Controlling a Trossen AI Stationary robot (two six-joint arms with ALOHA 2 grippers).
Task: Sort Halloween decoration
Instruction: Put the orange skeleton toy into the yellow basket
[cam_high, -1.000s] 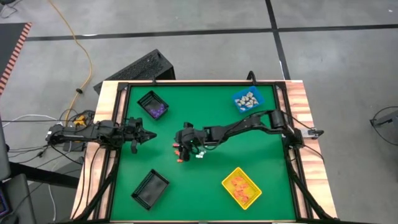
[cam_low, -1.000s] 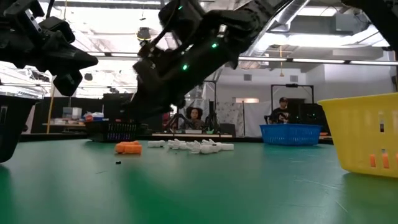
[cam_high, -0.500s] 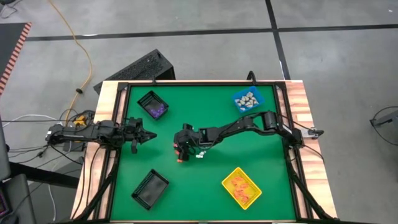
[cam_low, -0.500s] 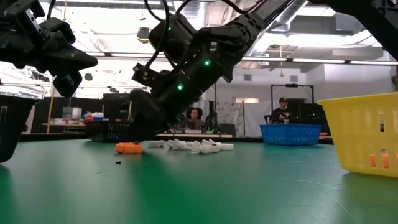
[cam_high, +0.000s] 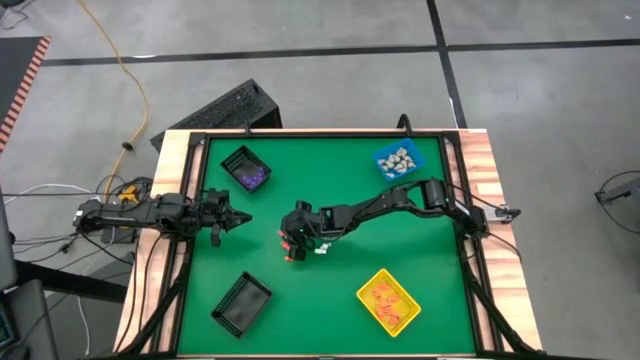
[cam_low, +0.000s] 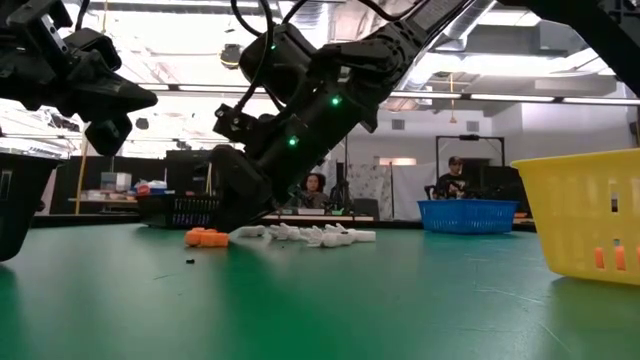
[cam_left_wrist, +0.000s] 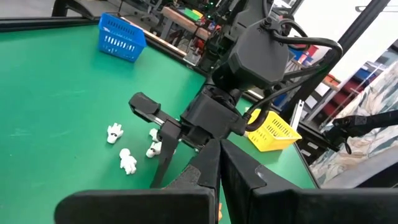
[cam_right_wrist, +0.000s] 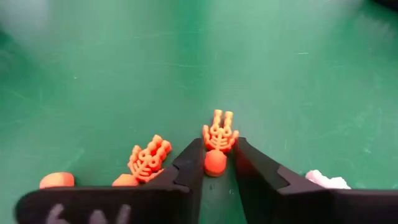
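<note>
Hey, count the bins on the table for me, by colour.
Black bins: 2
Blue bin: 1
Yellow bin: 1
Total: 4

4 bins (cam_high: 245, 168) ring the table (cam_high: 330, 310); loose decorations (cam_high: 290, 246) lie mid-table.

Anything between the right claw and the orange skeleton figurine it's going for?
Nothing visible. The right claw already straddles the small orange skeleton figurine, one finger on each side; a second orange skeleton piece lies beside it, outside the jaws.
</note>
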